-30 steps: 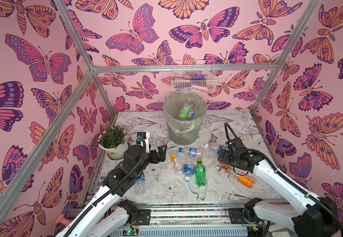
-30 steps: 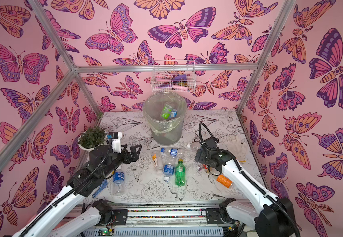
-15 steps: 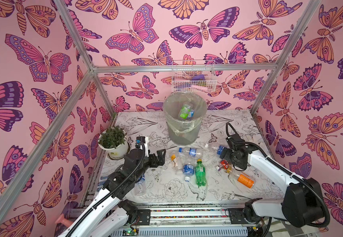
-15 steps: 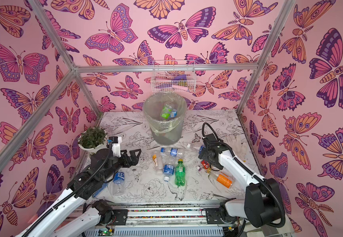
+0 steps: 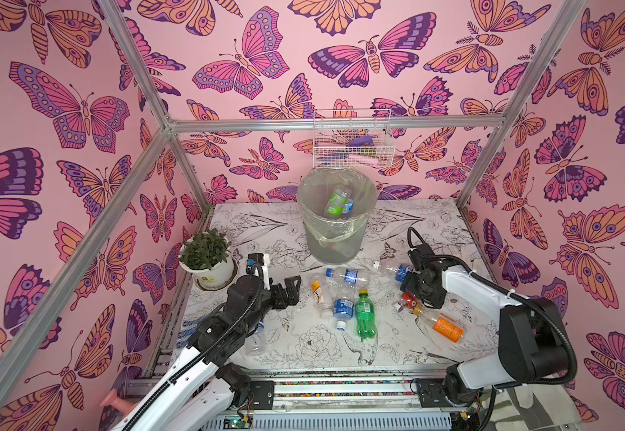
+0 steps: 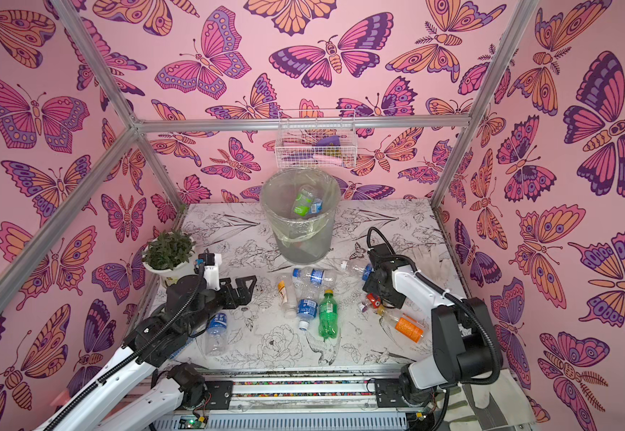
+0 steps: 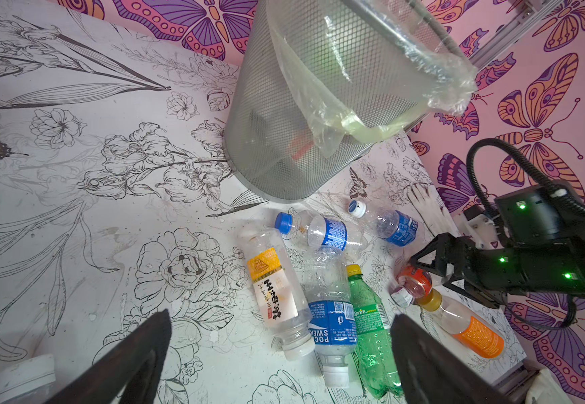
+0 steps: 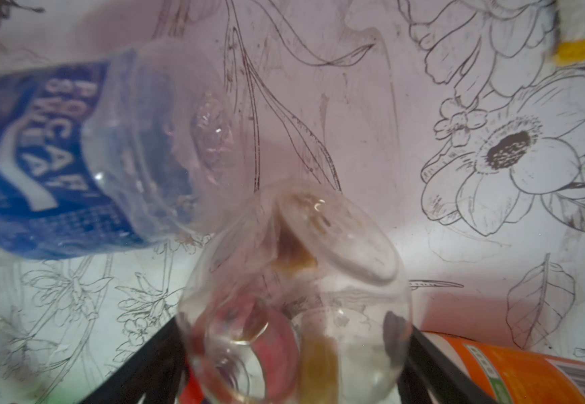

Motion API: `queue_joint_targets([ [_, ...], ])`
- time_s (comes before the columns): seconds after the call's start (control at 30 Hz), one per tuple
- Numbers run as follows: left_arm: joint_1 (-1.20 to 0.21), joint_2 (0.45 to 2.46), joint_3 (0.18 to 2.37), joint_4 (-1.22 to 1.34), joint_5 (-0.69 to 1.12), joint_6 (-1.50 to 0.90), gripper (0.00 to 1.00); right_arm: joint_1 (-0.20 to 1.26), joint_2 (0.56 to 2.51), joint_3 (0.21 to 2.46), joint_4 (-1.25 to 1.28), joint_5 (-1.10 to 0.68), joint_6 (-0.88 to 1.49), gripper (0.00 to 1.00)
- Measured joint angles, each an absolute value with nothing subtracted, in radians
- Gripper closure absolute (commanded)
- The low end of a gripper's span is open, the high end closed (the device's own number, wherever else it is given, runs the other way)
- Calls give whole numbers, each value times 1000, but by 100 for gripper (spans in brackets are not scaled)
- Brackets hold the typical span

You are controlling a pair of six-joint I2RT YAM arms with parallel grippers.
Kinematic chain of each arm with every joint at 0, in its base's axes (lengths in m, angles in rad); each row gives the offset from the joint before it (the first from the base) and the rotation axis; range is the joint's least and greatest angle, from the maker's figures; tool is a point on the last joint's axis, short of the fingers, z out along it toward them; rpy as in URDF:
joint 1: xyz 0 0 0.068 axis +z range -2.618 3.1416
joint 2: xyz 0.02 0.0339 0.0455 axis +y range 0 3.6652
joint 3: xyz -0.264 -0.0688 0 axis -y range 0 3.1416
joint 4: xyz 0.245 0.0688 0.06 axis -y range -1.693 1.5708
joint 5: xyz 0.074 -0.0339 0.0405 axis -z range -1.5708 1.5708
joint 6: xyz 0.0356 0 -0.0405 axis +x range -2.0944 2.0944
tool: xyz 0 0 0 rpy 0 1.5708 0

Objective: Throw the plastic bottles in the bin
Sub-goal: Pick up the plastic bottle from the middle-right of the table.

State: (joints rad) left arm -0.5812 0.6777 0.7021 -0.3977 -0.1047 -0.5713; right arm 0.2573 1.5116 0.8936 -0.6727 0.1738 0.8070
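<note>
Legibly: Sprite bottle (image 7: 368,318), Pocari Sweat bottle (image 7: 333,323); left end effector (image 5: 294,289) gapes empty; right end effector (image 7: 425,273) unclear

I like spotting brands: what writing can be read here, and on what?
"Sprite": on the green bottle.
"POCA…" "SWEA…", cut off: on the blue-labelled bottle beside it.
Chinese characters on the yellow-labelled bottle: too unclear to quote.
Everything else: too small or blurred.

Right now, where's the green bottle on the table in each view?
A top view: green bottle mid-table, beside the blue-label bottle.
A top view: green bottle again mid-table.
Left wrist: green bottle beside that blue-label bottle.
Right wrist: not in it.
Landmark: orange-label bottle, in all four.
</note>
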Motion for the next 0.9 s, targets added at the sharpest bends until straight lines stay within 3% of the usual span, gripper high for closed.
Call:
queue_joint_targets([
  [0.17, -581, 672, 702, -398, -105, -575, 0, 257, 1565, 893, -653, 160, 796, 18],
  [0.3, -581, 667, 700, -402, -105, -575, 0, 256, 1584, 893, -626, 145, 781, 50],
  [0.47, -581, 663, 699, -413, -105, -578, 0, 256, 1580, 892, -606, 141, 778, 77],
  [0.57, -581, 661, 698, -421, -105, -578, 0, 256, 1546, 879, -592, 142, 776, 100],
  [0.9, -581, 661, 698, -427, -105, -578, 1, 256, 1489, 850, -599, 136, 777, 100],
])
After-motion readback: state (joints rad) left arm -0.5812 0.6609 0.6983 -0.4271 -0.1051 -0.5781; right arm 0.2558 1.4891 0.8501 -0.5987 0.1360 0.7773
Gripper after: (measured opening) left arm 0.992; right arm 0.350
